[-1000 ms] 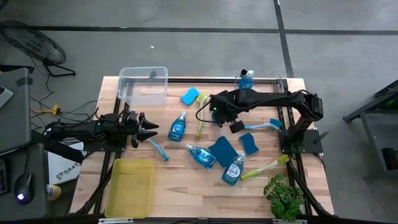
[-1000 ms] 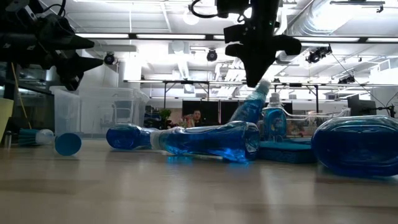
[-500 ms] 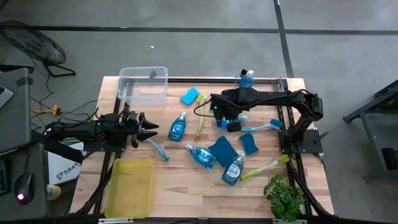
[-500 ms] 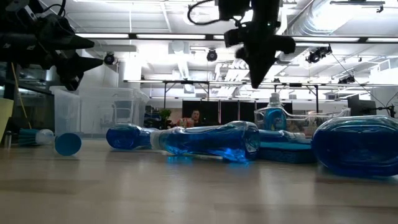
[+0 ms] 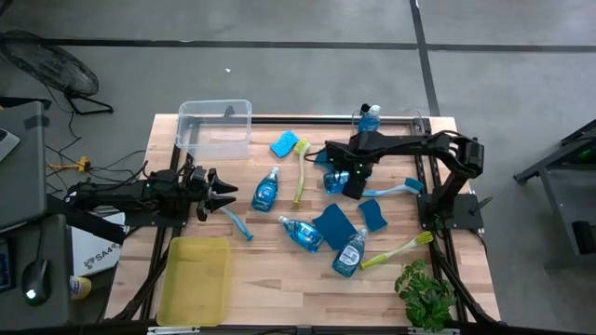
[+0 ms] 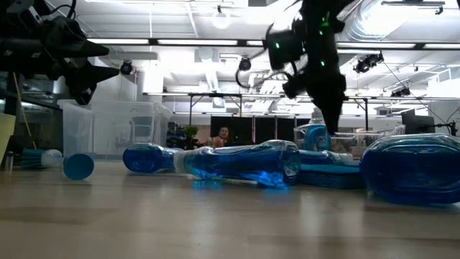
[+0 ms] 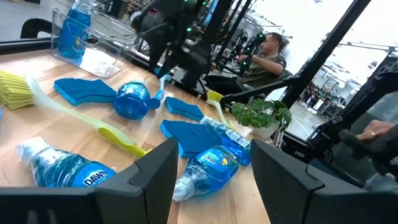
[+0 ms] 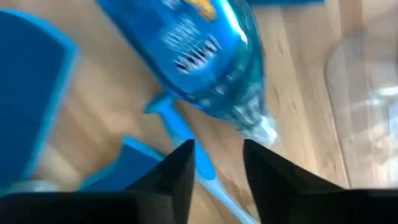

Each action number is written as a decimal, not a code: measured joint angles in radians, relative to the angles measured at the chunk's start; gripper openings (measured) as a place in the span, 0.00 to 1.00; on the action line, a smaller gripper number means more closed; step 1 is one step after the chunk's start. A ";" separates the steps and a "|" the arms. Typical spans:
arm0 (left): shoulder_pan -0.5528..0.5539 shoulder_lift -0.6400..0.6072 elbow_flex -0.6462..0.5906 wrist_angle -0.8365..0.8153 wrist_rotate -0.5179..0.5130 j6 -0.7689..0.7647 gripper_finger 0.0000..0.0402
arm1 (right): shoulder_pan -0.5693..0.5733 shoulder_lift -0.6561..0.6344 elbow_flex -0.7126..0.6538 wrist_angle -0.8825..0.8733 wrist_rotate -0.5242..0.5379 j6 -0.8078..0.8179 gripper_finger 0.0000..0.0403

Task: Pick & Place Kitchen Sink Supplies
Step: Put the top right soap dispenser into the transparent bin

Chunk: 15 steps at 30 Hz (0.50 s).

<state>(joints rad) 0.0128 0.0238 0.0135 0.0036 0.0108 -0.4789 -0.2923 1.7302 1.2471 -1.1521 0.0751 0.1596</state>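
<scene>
My right gripper (image 5: 352, 189) (image 8: 217, 168) points down, open, just above the table's far middle. A soap bottle (image 5: 334, 179) (image 8: 205, 50) lies on its side right beside it, untouched, its white cap (image 8: 263, 129) near the fingertips. A blue brush handle (image 8: 186, 163) runs under the gap between the fingers. More bottles (image 5: 265, 189) (image 5: 300, 233) (image 5: 349, 251), blue sponges (image 5: 333, 223) (image 5: 372, 214) (image 5: 287, 142) and yellow-green brushes (image 5: 300, 172) (image 5: 396, 249) lie scattered on the wood. My left gripper (image 5: 226, 194) (image 7: 214, 163) waits open and level at the left.
A clear bin (image 5: 216, 128) stands at the far left, a yellow tray (image 5: 196, 279) at the near left. Another bottle (image 5: 370, 118) stands upright in a clear bin at the far right. A plant (image 5: 424, 293) sits at the near right corner. A person (image 7: 267, 53) sits beyond the table.
The bottle that stood tilted under my right gripper, cap up, has dropped flat onto the table. My right gripper has sunk toward the table, shifted a little toward the right edge, and rolled about its own axis.
</scene>
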 joint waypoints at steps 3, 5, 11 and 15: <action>0.000 0.000 0.000 0.000 -0.002 0.004 0.49 | -0.014 0.000 -0.045 0.017 -0.004 0.021 0.44; 0.000 0.000 0.000 0.000 0.003 0.016 0.49 | -0.020 -0.002 -0.076 0.034 -0.004 0.031 0.50; 0.000 0.000 0.000 0.000 0.000 0.004 0.49 | -0.038 -0.003 -0.158 0.109 0.035 0.099 0.59; 0.000 0.000 0.000 0.000 -0.002 0.013 0.49 | -0.043 -0.036 -0.191 0.191 0.042 0.082 0.60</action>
<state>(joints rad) 0.0128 0.0237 0.0135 0.0035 0.0090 -0.4654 -0.3351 1.6945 1.0565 -0.9607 0.1176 0.2412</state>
